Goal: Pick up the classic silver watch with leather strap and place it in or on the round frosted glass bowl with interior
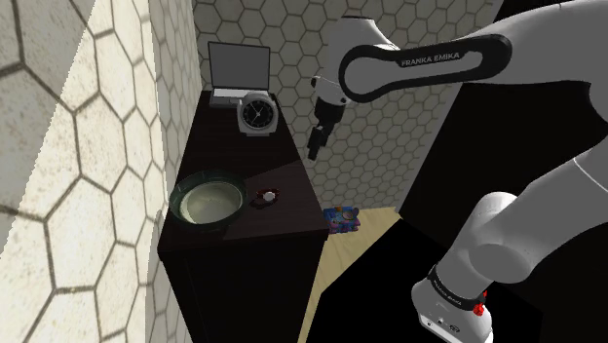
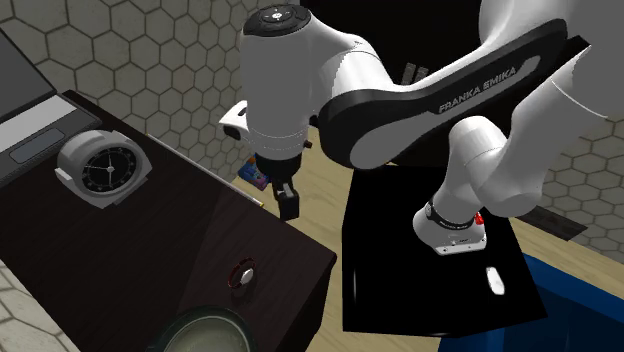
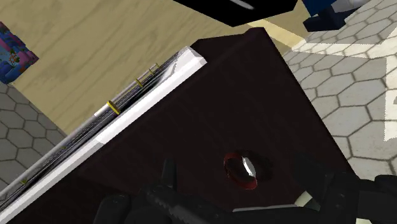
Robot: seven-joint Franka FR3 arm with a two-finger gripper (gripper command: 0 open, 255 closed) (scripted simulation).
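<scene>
Dim light; shadows band the tiled wall (image 1: 58,146), faint sheen on the dark cabinet (image 1: 285,173).

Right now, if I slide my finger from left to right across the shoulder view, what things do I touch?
Bowl → watch → colourful thing → arm's base.

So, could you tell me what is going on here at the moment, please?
A white Franka arm is going after the small red-strapped watch that lies on the dark cabinet. Its black pincer hangs open in the air above the cabinet, holding nothing, and the watch is untouched. The round bowl the watch is meant for sits right beside it.
</scene>
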